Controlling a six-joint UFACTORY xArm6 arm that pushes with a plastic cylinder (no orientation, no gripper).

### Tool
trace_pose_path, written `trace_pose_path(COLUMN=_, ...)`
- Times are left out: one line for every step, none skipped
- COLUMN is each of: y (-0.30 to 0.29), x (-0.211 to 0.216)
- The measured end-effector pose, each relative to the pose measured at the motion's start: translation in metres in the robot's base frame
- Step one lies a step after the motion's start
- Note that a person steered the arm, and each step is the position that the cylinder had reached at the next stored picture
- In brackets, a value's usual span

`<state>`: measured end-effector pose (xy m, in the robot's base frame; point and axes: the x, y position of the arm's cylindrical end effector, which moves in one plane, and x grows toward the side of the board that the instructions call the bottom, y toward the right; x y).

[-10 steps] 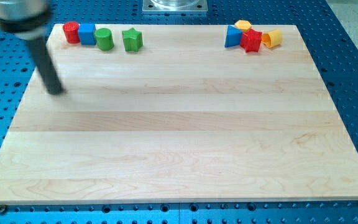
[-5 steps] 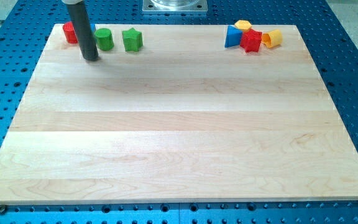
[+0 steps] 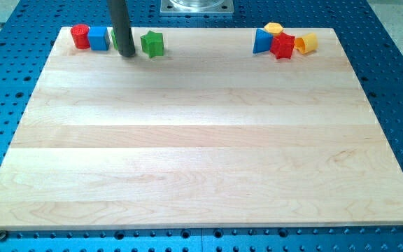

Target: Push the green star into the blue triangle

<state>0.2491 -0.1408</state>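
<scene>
The green star (image 3: pixel 152 43) lies near the board's top edge, left of centre. My tip (image 3: pixel 129 55) rests on the board just left of the star, close to it; I cannot tell if they touch. The rod hides most of a green cylinder (image 3: pixel 115 42) behind it. The blue triangle (image 3: pixel 262 41) lies far to the view's right along the top edge, touching a red star (image 3: pixel 283 46).
A red cylinder (image 3: pixel 80 36) and a blue cube (image 3: pixel 99 38) sit at the top left. A yellow block (image 3: pixel 274 29) and a yellow cylinder (image 3: pixel 306 43) flank the red star. The wooden board (image 3: pixel 201 140) lies on a blue perforated table.
My tip has swept from the board's left side up and rightward, past the blue cube, to just left of the green star. The star has shifted slightly to the right.
</scene>
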Motion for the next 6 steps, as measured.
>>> trace_pose_path(y=0.069, x=-0.006)
trace_pose_path(y=0.167, x=0.017)
trace_pose_path(y=0.210, x=0.029)
trace_pose_path(y=0.146, x=0.056)
trace_pose_path(y=0.144, x=0.064)
trace_pose_path(y=0.121, x=0.099)
